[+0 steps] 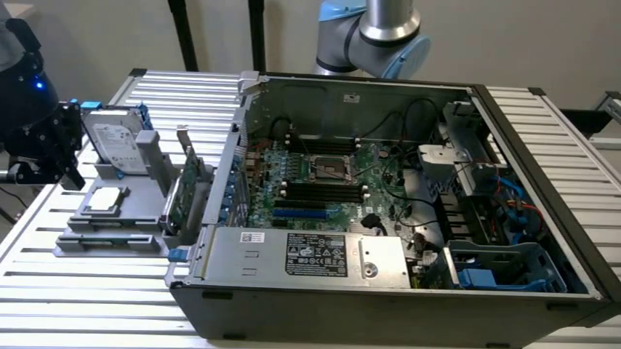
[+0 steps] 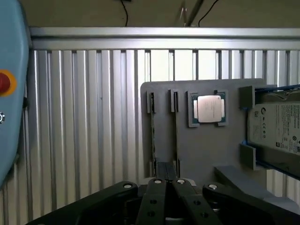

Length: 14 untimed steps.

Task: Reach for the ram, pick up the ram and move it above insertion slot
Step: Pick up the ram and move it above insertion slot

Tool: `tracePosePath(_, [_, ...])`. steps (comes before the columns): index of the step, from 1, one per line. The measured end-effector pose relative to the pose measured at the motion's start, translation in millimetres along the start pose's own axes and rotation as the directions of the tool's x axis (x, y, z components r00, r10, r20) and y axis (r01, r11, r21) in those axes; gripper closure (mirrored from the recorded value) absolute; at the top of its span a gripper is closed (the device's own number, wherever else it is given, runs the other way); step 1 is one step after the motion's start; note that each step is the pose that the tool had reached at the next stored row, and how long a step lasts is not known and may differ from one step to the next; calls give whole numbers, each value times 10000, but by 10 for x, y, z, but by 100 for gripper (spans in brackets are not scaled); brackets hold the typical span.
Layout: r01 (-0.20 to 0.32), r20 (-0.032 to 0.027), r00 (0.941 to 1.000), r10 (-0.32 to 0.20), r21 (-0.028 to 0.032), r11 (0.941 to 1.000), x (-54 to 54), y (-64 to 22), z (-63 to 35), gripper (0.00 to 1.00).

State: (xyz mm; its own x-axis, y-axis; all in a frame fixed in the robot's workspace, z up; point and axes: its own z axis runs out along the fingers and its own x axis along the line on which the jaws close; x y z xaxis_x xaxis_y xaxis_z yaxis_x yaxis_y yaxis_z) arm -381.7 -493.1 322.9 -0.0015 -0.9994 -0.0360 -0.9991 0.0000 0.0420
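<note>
Two thin dark strips stand on edge in the parallel slots of the grey holder (image 2: 197,150). I take them for the ram (image 2: 153,140), not yet lifted. The holder lies on the slatted counter (image 2: 84,131) near the edge at the exterior view's left, with a processor chip (image 2: 208,108) beside the slots and a hard drive (image 2: 276,129) past that. The open computer case (image 1: 388,313) takes up the counter's middle, right beside the holder. The dark memory slots (image 1: 325,192) on its board are where the stick has to be carried over.

My hand (image 2: 167,171) hangs above the holder, its tips over one end of the two strips and roughly between them. It looks drawn together, with nothing in it.

I judge this to be the reaching step, with no contact on the ram yet. A grasp from here would call for the hand parted, shifted squarely over one strip and set across its thin upper edge near mid-length, since a stick this narrow could tilt if pinched at an end. The neighbouring strip sits close, leaving little room.
</note>
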Motion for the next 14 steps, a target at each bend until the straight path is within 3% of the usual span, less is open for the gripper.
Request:
tracePosePath(6, [940, -4, 9956, -940, 18, 9956, 0, -1, 2, 89])
tracePosePath(8, [1026, -12, 9947, -1025, 70, 9947, 1, 12, 3, 89])
tracePosePath(12, [1031, -14, 9947, -1031, 82, 9946, 0, 16, 3, 88])
tracePosePath(14, [1031, -15, 9947, -1031, 93, 9946, 1, 17, 7, 76])
